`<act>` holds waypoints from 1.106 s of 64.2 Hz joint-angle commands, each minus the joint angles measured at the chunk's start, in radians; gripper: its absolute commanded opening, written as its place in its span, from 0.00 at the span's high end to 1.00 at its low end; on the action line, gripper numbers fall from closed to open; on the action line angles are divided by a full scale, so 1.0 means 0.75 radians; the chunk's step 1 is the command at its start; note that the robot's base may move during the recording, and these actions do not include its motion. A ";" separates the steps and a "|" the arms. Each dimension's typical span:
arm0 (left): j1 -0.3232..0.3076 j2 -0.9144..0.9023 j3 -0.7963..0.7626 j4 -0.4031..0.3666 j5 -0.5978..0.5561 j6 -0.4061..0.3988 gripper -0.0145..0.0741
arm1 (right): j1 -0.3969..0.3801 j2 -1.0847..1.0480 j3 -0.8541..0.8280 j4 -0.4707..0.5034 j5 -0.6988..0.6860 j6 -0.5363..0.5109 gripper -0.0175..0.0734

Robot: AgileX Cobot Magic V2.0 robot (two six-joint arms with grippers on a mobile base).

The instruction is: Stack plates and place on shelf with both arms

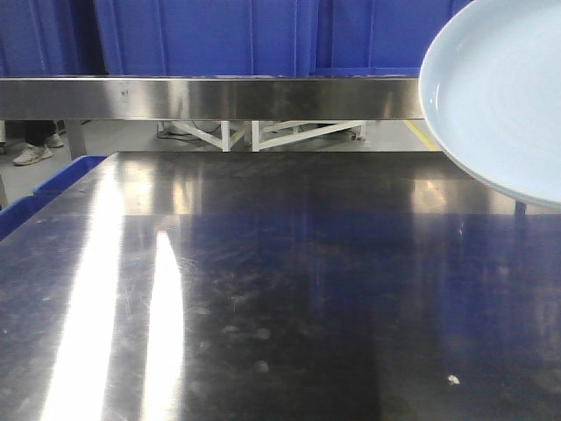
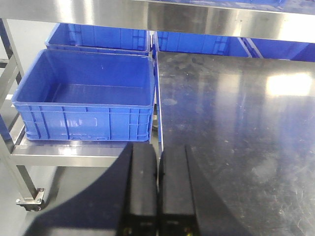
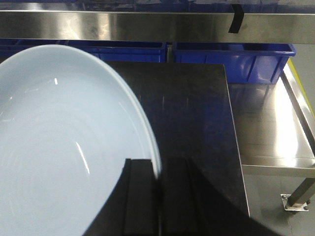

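The steel desk [image 1: 280,289] filled most of the front view, its top scuffed and glaring. A steel shelf [image 1: 210,98] ran across behind it. In the left wrist view a blue bin [image 2: 83,93] stood on a low rack just beside the desk's left edge, open and holding nothing. More blue bins [image 3: 231,59] sat behind the desk under the shelf, and what they held could not be told. One round plate [image 1: 500,96] hung over the desk's right side, apart from the top and steeply tilted, its smooth face toward the front camera. The right end effector [image 3: 160,196] was clenched on the plate's rim. The left end effector [image 2: 158,187] had its fingers nearly closed on nothing, raised over the desk's left edge.
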 commanded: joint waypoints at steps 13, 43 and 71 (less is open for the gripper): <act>0.003 0.003 -0.039 0.002 -0.106 -0.013 0.74 | -0.007 -0.010 -0.037 -0.006 -0.138 -0.001 0.79; 0.003 0.003 -0.039 0.002 -0.106 -0.013 0.74 | -0.007 -0.010 -0.037 -0.006 -0.138 -0.001 0.79; 0.003 0.003 -0.039 0.002 -0.106 -0.013 0.74 | -0.007 -0.010 -0.037 -0.006 -0.138 -0.001 0.79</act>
